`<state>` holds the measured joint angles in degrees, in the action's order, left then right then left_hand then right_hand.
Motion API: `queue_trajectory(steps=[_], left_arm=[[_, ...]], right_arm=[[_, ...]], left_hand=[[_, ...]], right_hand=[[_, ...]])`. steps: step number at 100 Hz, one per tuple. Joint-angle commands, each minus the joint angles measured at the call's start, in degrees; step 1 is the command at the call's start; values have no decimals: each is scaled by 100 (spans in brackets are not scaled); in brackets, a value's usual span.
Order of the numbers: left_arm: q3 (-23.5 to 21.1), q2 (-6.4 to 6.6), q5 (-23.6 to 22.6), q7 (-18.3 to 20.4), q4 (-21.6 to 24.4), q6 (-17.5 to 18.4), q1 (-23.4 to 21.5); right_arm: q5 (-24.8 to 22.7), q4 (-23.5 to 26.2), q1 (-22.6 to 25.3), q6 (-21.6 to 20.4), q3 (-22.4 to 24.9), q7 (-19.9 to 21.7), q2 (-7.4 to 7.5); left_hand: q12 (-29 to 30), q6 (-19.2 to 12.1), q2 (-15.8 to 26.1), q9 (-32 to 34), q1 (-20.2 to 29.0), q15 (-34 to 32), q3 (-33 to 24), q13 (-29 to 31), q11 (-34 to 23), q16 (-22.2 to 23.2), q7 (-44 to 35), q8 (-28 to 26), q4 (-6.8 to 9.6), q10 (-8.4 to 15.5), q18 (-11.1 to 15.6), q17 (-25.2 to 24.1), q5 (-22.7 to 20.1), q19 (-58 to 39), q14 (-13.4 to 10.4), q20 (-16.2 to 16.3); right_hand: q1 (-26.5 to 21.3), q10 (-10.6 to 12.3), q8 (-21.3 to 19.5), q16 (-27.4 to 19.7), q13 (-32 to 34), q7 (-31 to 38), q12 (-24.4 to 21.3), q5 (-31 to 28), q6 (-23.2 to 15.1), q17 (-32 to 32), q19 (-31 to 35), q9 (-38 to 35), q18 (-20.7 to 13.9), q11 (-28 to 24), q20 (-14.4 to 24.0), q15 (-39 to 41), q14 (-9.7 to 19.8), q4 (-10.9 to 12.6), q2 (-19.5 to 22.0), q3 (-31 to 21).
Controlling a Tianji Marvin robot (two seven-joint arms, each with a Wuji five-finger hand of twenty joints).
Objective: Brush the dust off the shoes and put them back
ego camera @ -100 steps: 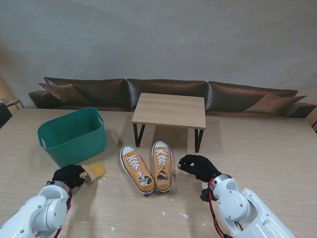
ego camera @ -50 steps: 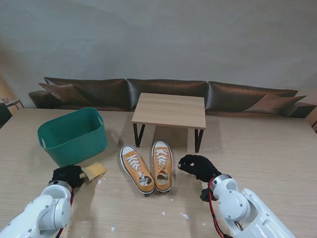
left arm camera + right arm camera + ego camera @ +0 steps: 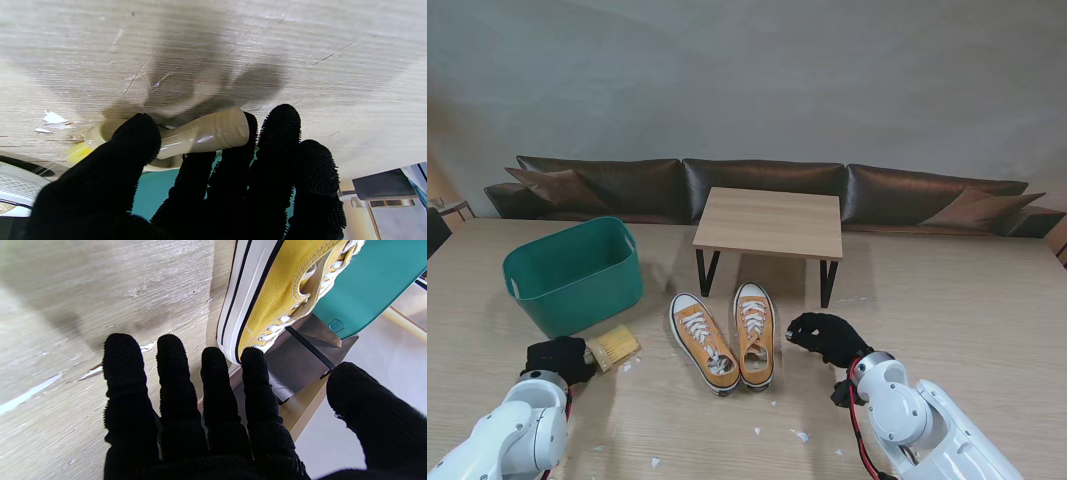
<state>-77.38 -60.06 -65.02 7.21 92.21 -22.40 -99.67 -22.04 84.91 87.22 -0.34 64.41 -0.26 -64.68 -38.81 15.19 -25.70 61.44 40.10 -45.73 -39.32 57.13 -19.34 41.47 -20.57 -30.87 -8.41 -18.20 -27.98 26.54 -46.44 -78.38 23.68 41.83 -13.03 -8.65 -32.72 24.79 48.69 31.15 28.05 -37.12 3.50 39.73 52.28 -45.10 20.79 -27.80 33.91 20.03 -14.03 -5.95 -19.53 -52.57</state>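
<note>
At centre frame of the stand's view, the small wooden table (image 3: 769, 221) stands over the toes of the yellow sneakers (image 3: 725, 335). The teal basket (image 3: 575, 272) sits at left. At lower left, the left hand (image 3: 557, 357) is letting go of the brush (image 3: 614, 346) handle. The right hand (image 3: 827, 336), fingers apart and empty, waits just beside the right sneaker. White scraps (image 3: 799, 435) dot the tabletop; brushing looks finished, and the putting back remains.
</note>
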Motion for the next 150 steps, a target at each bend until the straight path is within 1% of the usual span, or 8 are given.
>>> queue_trajectory(steps=[1,22,47,71,88,99,131,150], left_arm=[[-45,-21,-8,80,126,-21,-120],[-225,-33,-282,107,472,-12,-357],[-305,-50,-718,106,1017,198,-466],[85,-33,258,255,1197,1055,-2],[767,6,995,599,1005,1296,580],[1073,46,1292,876,910,1509,856],[1538,50,1759,844,603,1857,1161],[1599,42,1810,724,649,2073,1062]], right_arm=[[11,10,34,-3,-10,101,-5],[20,29,49,-9,-2,141,5],[22,41,55,9,-2,155,7],[11,46,49,19,-5,145,5],[-3,36,29,44,-1,113,-3],[-1,23,10,66,8,80,-13],[0,1,-14,86,15,71,-16],[11,-3,-21,107,20,78,-18]], left_hand=[[-61,108,-35,-52,-122,-212,25,-160,-39,77,170,138,192,-215,-65,-2,54,-224,250,128],[106,169,-4,-147,-254,-195,153,-85,106,29,340,264,180,-338,-153,95,122,-238,271,145],[-178,-108,274,-835,-213,-422,624,-767,3,319,555,383,211,-431,170,-494,323,-147,275,339],[-619,-626,313,-893,-9,-725,713,-905,-262,487,528,387,260,-384,368,-604,191,-118,132,556],[-695,-972,298,-1195,99,-706,703,-1199,-160,536,742,560,272,-363,531,-868,406,3,28,616],[-869,-1198,140,-1434,148,-945,507,-1344,-228,728,862,752,281,-271,727,-962,596,8,-195,750],[-1483,-1580,-529,-2079,557,-1665,-430,-1631,-569,1177,1051,1217,262,-160,1039,-1138,1016,-28,-531,1196],[-1918,-1649,-949,-2257,744,-1921,-805,-1679,-903,1334,550,975,233,-68,1123,-1148,729,-26,-687,1383]], right_hand=[[68,-103,79,63,174,82,-30,-20,44,-1750,157,-79,124,-63,5,51,-57,107,203,105],[68,-102,80,63,176,86,-29,-21,46,-1749,159,-78,118,-65,4,52,-64,107,199,103],[70,-99,83,64,176,85,-28,-20,49,-1752,160,-80,121,-66,3,54,-69,106,199,104],[57,-104,85,65,183,82,-28,-5,45,-1749,162,-78,123,-65,2,56,-56,109,191,88],[55,-109,86,67,188,81,-26,5,49,-1748,162,-113,127,-74,1,59,-70,108,179,84],[51,-107,87,68,202,82,-28,3,50,-1748,162,-119,128,-69,0,63,-71,107,177,80],[50,-108,89,68,206,85,-26,0,46,-1749,161,-125,134,-66,0,62,-71,106,180,72],[51,-117,91,68,192,88,-25,-2,60,-1748,163,-149,133,-69,1,57,-73,104,181,71]])
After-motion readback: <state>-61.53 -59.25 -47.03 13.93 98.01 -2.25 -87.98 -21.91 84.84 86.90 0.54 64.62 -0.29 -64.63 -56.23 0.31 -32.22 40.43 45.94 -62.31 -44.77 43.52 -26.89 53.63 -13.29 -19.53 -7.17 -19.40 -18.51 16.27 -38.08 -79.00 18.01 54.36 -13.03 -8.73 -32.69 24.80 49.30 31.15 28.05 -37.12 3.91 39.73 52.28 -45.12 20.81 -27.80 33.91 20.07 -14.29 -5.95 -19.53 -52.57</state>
